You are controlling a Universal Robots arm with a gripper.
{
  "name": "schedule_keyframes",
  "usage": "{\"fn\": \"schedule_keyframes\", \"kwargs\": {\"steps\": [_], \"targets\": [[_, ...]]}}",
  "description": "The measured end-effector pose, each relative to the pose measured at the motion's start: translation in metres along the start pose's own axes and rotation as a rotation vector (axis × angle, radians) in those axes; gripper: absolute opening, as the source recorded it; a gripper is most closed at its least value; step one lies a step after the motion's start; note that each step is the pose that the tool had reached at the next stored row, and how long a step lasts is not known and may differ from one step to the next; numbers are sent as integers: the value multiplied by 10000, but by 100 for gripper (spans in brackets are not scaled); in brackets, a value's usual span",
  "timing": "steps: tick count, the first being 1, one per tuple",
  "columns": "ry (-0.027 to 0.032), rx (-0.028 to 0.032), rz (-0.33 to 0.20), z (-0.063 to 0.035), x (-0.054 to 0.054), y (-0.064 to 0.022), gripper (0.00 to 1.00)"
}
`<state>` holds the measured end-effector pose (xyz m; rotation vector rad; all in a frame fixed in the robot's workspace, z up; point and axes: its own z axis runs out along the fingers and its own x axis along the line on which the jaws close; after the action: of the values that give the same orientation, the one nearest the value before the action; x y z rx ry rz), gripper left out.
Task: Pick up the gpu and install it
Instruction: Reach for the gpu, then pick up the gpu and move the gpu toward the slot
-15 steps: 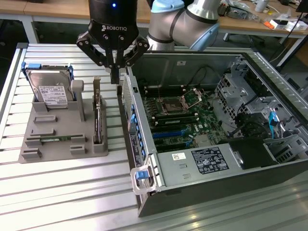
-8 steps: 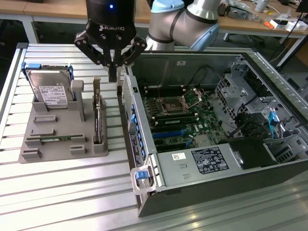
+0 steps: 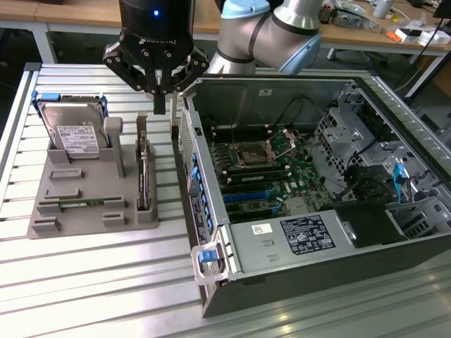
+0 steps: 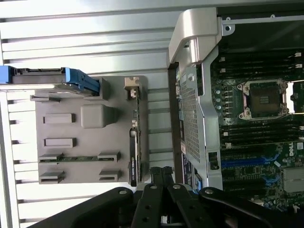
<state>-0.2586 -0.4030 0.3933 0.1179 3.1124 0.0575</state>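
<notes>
Over the slatted table [image 3: 84, 282], gripper [image 3: 161, 105] hovers fingers together, gpu [image 3: 144, 172] at its six o'clock; pick-up likely needs them parted.

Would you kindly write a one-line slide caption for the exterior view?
Shut end effector hovers near the gpu standing on edge in a grey holder beside the open computer case.

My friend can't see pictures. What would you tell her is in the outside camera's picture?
A robot's black end effector, shut and empty, hovers near the gpu, which stands on edge in a gray holder on a slatted metal table. A hard drive sits in that holder too, and an open computer case lies at the exterior view's right.
</notes>
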Motion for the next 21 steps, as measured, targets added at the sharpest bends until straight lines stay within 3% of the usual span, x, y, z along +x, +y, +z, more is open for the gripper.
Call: {"fn": "schedule_keyframes", "kwargs": {"steps": [12,17,21], "targets": [[1,1,0,0,3,0,11],[0,0,0,0,3,0,42],[-2,0,0,2,48,-4,42]]}}
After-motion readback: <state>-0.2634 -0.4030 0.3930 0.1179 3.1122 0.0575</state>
